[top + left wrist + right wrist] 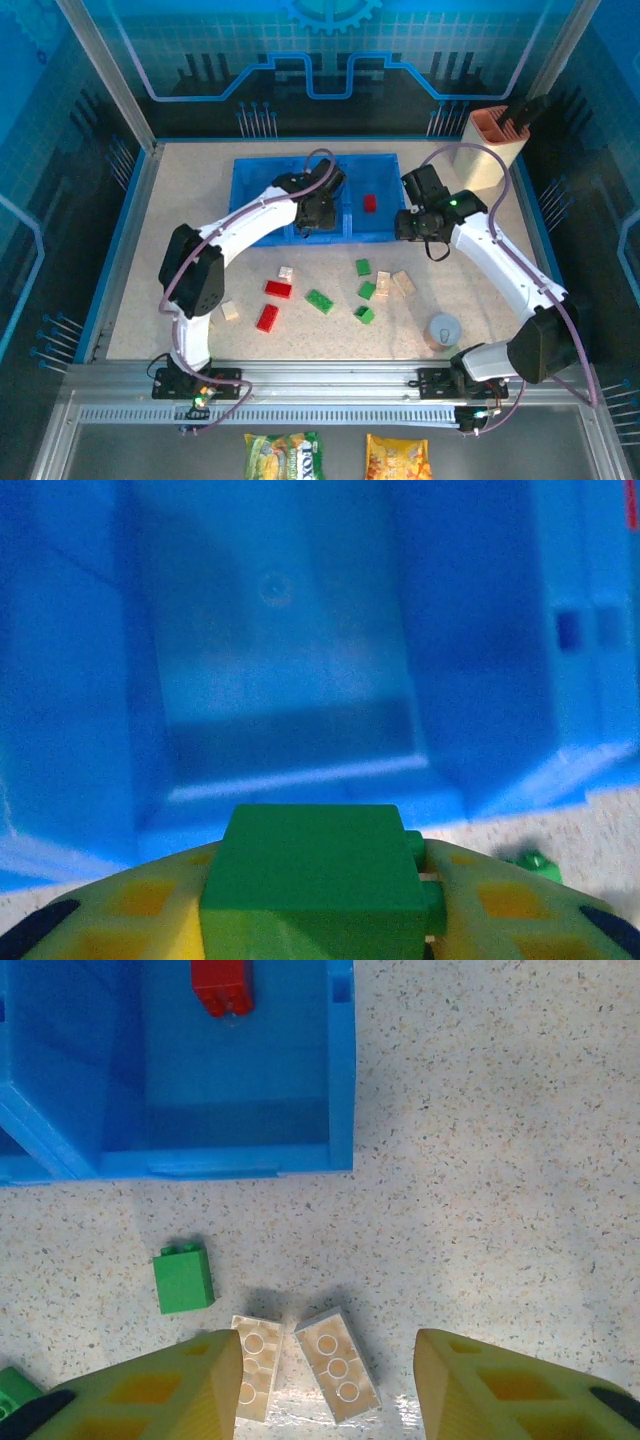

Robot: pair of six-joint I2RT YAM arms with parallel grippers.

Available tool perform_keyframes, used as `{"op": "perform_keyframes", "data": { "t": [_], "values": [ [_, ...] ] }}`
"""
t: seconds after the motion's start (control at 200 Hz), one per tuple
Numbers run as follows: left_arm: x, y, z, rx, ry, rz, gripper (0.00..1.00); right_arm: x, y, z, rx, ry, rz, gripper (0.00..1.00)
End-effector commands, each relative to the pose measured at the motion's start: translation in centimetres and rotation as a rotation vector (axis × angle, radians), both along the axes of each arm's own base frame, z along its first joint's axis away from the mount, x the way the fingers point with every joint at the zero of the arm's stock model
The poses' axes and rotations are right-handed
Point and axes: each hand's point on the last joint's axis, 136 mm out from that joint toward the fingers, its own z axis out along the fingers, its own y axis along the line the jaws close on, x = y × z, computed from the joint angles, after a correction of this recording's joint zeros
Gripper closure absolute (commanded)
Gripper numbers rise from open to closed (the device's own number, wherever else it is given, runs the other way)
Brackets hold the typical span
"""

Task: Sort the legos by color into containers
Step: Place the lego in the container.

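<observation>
Green brick [310,865] is pinched in left pincer [320,885], held at the near edge of tray [280,780], facing what looks like the middle compartment. Right pincer [330,1380] is spread above two cream bricks [337,1363] on the surface [480,1210], just outside the right compartment, where one red brick [222,985] lies. Bricks judged light, rigid, slick; best clamped across flat side walls, studs avoided.

Three small red plastic bricks [278,289]. Five small green plastic bricks [320,301], counting the one I carry. Four small cream plastic bricks [403,282]. One shallow opaque blue plastic tray [255,195], three compartments. One grey round cup [443,330]. One tall beige holder [490,150]. Two snack packets [284,455].
</observation>
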Motion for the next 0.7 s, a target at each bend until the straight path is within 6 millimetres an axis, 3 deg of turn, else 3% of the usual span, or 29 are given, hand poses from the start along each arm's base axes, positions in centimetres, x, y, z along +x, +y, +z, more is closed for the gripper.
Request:
{"op": "perform_keyframes", "data": {
  "t": [0.0, 0.29, 0.695],
  "values": [
    [1.8, 0.7, 0.0, 0.007, -0.003, 0.069, 0.62, -0.7, -0.3, 0.4, -0.012, -0.004, -0.009, 0.50],
    [6.0, 1.4, -2.1, 0.036, -0.003, 0.112, 0.62, -0.8, -0.4, 0.0, -0.015, 0.002, -0.013, 0.50],
    [9.1, 2.1, -6.9, 0.084, 0.041, 0.144, 0.62, -0.8, -0.4, -0.4, -0.016, 0.013, -0.015, 0.50]
  ]
}}
